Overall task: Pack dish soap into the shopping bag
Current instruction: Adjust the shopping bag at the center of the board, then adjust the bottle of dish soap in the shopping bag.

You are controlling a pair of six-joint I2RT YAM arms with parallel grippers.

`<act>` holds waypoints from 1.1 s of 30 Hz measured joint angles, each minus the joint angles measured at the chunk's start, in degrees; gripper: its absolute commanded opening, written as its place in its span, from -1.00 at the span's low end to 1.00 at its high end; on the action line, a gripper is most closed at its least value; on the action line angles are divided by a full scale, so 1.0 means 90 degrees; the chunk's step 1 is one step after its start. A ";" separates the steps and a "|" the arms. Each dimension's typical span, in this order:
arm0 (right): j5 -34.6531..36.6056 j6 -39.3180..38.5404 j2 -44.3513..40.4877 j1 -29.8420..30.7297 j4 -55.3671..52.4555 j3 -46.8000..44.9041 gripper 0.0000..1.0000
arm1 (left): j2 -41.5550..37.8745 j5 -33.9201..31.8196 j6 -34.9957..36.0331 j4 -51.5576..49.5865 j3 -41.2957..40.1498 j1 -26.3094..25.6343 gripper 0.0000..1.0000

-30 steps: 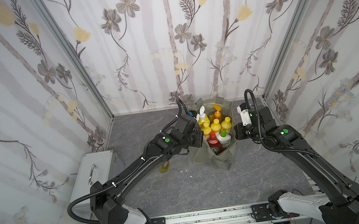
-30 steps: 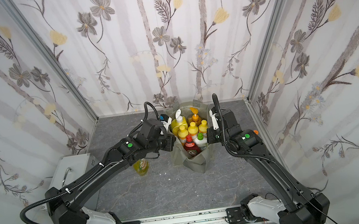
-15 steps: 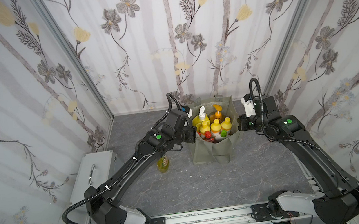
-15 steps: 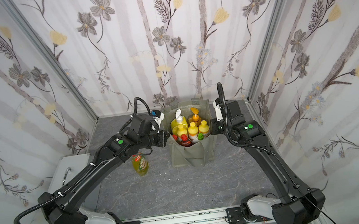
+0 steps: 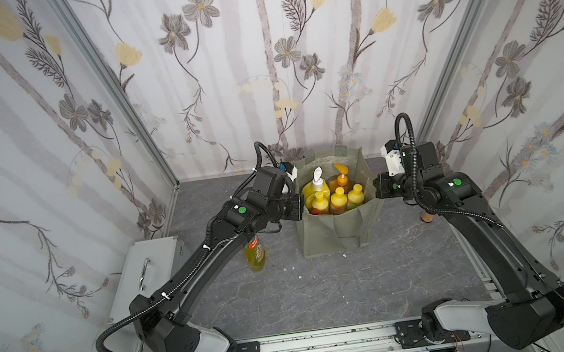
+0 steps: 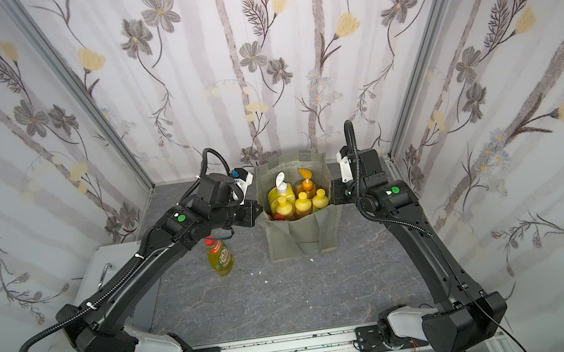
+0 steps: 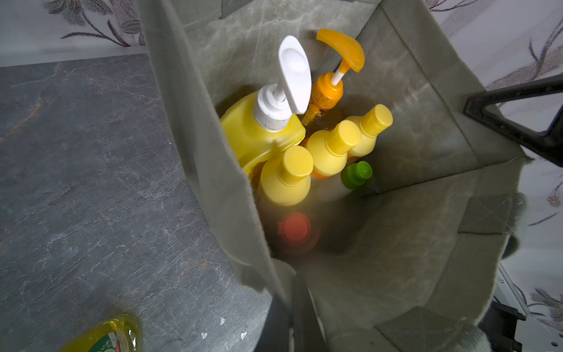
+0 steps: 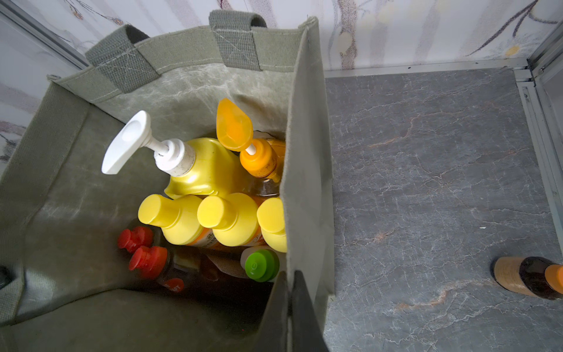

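Dish soap bottles [image 5: 337, 197] sit packed in the shopping bag [image 5: 325, 234], which both hands have hold of. The left gripper [image 5: 299, 205] is closed on the bag's left rim and the right gripper [image 5: 377, 186] on its right rim, with fabric nipped between each pair of fingers (both wrist views show it).

A second ago the bag slumped forward, nearer the middle of the worktop [image 5: 326, 297]. Now it stands square near the back edge, mouth pulled wide. I judge that this readies it for another bottle.

Inside, the yellow pump bottle [image 7: 259, 137], orange pump bottle [image 7: 324, 94], yellow-capped bottles [image 7: 332, 146], red-capped bottles [image 8: 147, 260] and green-capped bottle [image 8: 262, 265] all stand with long axes vertical, caps up.

One yellow-green bottle [image 5: 255, 258] remains outside. It stands upright just left of the bag under the left arm [image 5: 209, 256], red cap up.
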 measured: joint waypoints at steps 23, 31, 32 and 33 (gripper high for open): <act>-0.0250 -0.0083 -0.0206 0.2718 0.0308 -0.1047 -0.55 | -0.0384 0.0369 -0.0175 0.0634 -0.0784 -0.0163 -0.03; -0.0323 0.0583 -0.0408 0.3453 0.0986 -0.2283 -0.55 | 0.0024 0.0029 -0.0192 0.0770 -0.0826 -0.0687 -0.02; -0.0316 0.0641 -0.0340 0.3526 0.1081 -0.2324 -0.56 | 0.0078 -0.0029 -0.0187 0.0746 -0.0828 -0.0760 -0.10; -0.0274 0.0746 -0.0287 0.3563 0.1178 -0.2361 -0.56 | 0.0112 -0.0114 -0.0168 0.0690 -0.0843 -0.0828 -0.23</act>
